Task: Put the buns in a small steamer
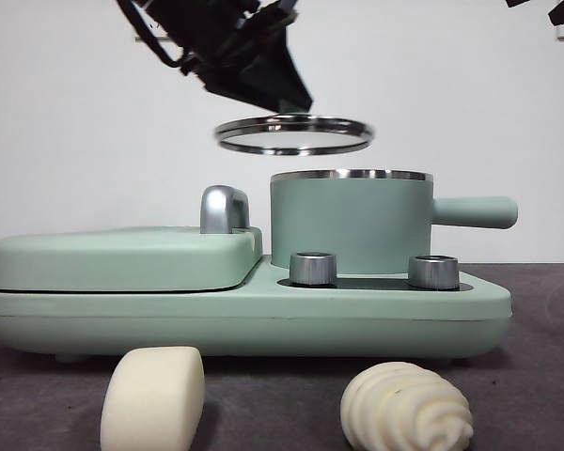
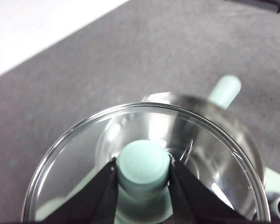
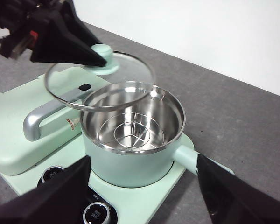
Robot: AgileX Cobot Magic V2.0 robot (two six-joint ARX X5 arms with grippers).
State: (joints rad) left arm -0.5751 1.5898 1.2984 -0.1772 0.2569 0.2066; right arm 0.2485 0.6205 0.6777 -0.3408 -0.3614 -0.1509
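Observation:
The mint-green steamer pot stands open on the cooker base, its side handle pointing right. Its steel inside holds only a wire rack. My left gripper is shut on the green knob of the glass lid and holds the lid a little above the pot, tilted. The smooth block bun and the ridged oval bun lie on the table in front of the cooker. My right gripper is open, apart from the pot, holding nothing.
The flat mint-green griddle lid with its chrome handle lies left of the pot on the same cooker base. Two steel dials sit at the base's front. The table is dark grey.

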